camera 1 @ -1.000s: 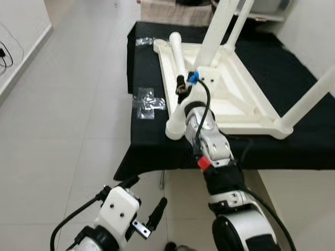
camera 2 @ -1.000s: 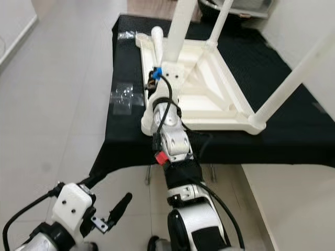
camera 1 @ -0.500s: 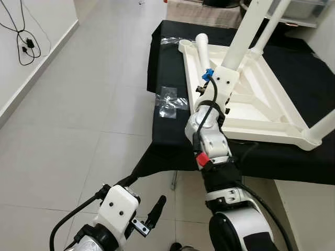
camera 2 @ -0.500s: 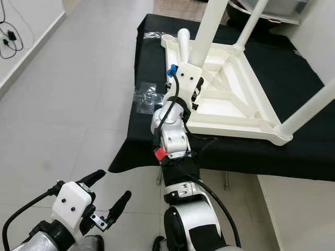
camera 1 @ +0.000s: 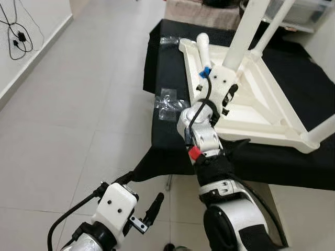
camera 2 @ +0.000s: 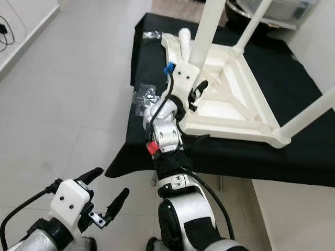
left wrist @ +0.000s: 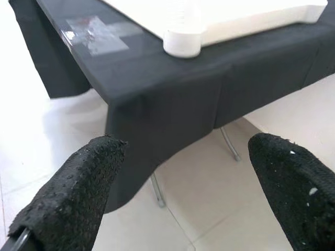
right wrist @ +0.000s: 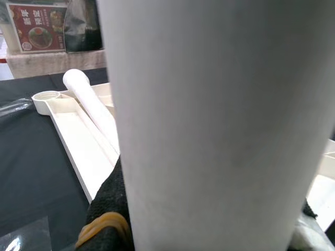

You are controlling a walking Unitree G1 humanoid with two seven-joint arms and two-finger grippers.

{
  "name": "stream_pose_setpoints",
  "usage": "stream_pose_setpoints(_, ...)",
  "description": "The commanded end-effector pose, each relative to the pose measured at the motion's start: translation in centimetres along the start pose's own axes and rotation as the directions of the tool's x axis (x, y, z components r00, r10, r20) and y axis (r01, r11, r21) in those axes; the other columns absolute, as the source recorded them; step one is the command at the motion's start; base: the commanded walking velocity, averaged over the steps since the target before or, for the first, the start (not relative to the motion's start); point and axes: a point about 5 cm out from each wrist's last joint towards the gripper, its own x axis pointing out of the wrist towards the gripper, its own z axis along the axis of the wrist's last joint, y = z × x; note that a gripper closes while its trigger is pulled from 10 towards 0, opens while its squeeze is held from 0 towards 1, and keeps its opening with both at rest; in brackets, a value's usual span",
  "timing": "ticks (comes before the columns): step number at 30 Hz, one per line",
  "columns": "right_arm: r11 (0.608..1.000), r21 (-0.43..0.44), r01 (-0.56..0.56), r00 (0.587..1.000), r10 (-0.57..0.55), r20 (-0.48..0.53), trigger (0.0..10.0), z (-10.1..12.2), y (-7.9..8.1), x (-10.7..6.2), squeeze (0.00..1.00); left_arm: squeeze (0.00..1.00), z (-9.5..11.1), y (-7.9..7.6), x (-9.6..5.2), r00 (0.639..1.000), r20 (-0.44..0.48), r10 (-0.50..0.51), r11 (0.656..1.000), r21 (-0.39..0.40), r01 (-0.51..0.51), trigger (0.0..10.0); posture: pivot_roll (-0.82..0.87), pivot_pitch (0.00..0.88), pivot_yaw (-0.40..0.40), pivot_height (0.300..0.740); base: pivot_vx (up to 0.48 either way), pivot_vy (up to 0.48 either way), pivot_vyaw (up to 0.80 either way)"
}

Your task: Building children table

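White plastic leg (camera 1: 242, 37) still upright, not lying flat.
We are observing right gripper (camera 1: 229, 98) clamping it; left gripper (camera 1: 140, 201) hanging open.

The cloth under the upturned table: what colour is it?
Black, plain. The cloth shows best in the right eye view.

A thick white table leg (right wrist: 220, 125) looms close, claw fingers (right wrist: 107, 209) flanking it.
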Motion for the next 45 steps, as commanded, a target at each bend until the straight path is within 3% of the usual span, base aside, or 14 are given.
stream_pose_setpoints(1,0.994,0.086,-0.064,0.996,0.069,-0.063,10.0,0.0,2.0,-2.2,0.0,0.0,-0.3,-0.2,0.1,1.0,-0.004,-0.005,1.0,-0.019,0.005,10.0,0.13,0.192,-0.14,0.74,0.0,0.0,0.0)
stream_pose_setpoints(8,0.969,0.195,-0.154,0.986,0.139,0.091,10.0,4.3,1.3,-0.9,0.0,0.0,-0.7,0.5,0.8,0.999,-0.013,0.038,0.998,-0.047,-0.039,10.0,0.12,0.166,-0.138,0.74,0.0,0.0,0.0)
stream_pose_setpoints(10,0.942,0.242,-0.232,0.971,0.21,0.113,10.0,5.3,1.0,-0.9,0.0,1.0,-0.7,0.9,1.0,0.999,-0.007,0.054,0.996,-0.07,-0.054,10.0,0.12,0.151,-0.134,0.74,0.0,0.0,0.0)
stream_pose_setpoints(17,0.916,0.267,-0.3,0.954,0.28,0.111,10.0,5.5,0.7,-1.1,0.0,1.0,-0.7,1.2,1.3,0.998,0.002,0.058,0.995,-0.079,-0.057,10.0,0.12,0.14,-0.131,0.74,0.0,0.0,0.0)
stream_pose_setpoints(18,0.877,0.292,-0.383,0.923,0.372,0.093,10.0,5.1,0.7,-1.4,0.0,0.73,-0.3,1.8,2.0,0.997,0.014,0.081,0.996,-0.03,-0.08,10.0,0.12,0.124,-0.13,0.74,0.0,0.0,0.0)
stream_pose_setpoints(19,0.828,0.319,-0.46,0.884,0.462,0.076,10.0,4.4,0.6,-1.7,0.0,0.0,0.3,2.6,2.9,0.994,0.037,0.104,0.994,0.014,-0.104,10.0,0.11,0.115,-0.128,0.74,0.0,0.0,0.0)
stream_pose_setpoints(22,0.748,0.357,-0.56,0.812,0.581,0.056,10.0,3.1,0.4,-2.2,0.0,0.0,1.1,3.9,4.7,0.989,0.07,0.133,0.989,0.058,-0.137,10.0,0.11,0.106,-0.13,0.74,0.0,0.0,0.0)
stream_pose_setpoints(26,0.688,0.389,-0.612,0.755,0.655,0.029,10.0,1.8,0.1,-2.6,0.0,0.0,1.5,4.7,6.9,0.988,0.096,0.122,0.985,0.108,-0.132,10.0,0.11,0.087,-0.127,0.74,0.0,0.0,0.0)
stream_pose_setpoints(30,0.647,0.411,-0.642,0.708,0.706,-0.004,10.0,0.7,-0.1,-3.0,0.0,0.0,2.0,5.3,9.0,0.987,0.115,0.115,0.973,0.187,-0.135,10.0,0.1,0.073,-0.122,0.74,0.0,0.0,0.0)
stream_pose_setpoints(32,0.647,0.411,-0.642,0.708,0.706,-0.004,10.0,0.7,-0.1,-3.0,0.0,0.0,2.0,5.3,9.0,0.987,0.115,0.115,0.973,0.187,-0.135,10.0,0.1,0.073,-0.122,0.74,0.0,0.0,0.0)
stream_pose_setpoints(34,0.601,0.423,-0.678,0.661,0.751,-0.007,10.0,0.4,-0.3,-3.7,0.0,0.0,2.2,5.5,10.5,0.987,0.119,0.112,0.966,0.221,-0.136,10.0,0.1,0.063,-0.122,0.74,0.0,0.0,0.0)
stream_pose_setpoints(39,0.575,0.428,-0.697,0.635,0.773,-0.004,10.0,0.3,-0.3,-4.3,0.0,0.0,2.1,5.3,11.1,0.988,0.116,0.105,0.964,0.232,-0.13,10.0,0.1,0.057,-0.124,0.74,0.0,0.0,0.0)
stream_pose_setpoints(40,0.547,0.422,-0.723,0.602,0.798,-0.004,10.0,0.2,-0.3,-4.9,0.0,0.0,2.1,5.0,11.6,0.988,0.119,0.098,0.964,0.234,-0.124,10.0,0.1,0.055,-0.126,0.74,0.0,0.0,0.0)
stream_pose_setpoints(45,0.503,0.436,-0.746,0.545,0.838,-0.034,10.0,-0.7,-0.5,-5.9,0.0,0.0,2.4,4.6,13.0,0.987,0.129,0.093,0.97,0.212,-0.119,10.0,0.09,0.06,-0.13,0.74,0.0,0.0,0.0)
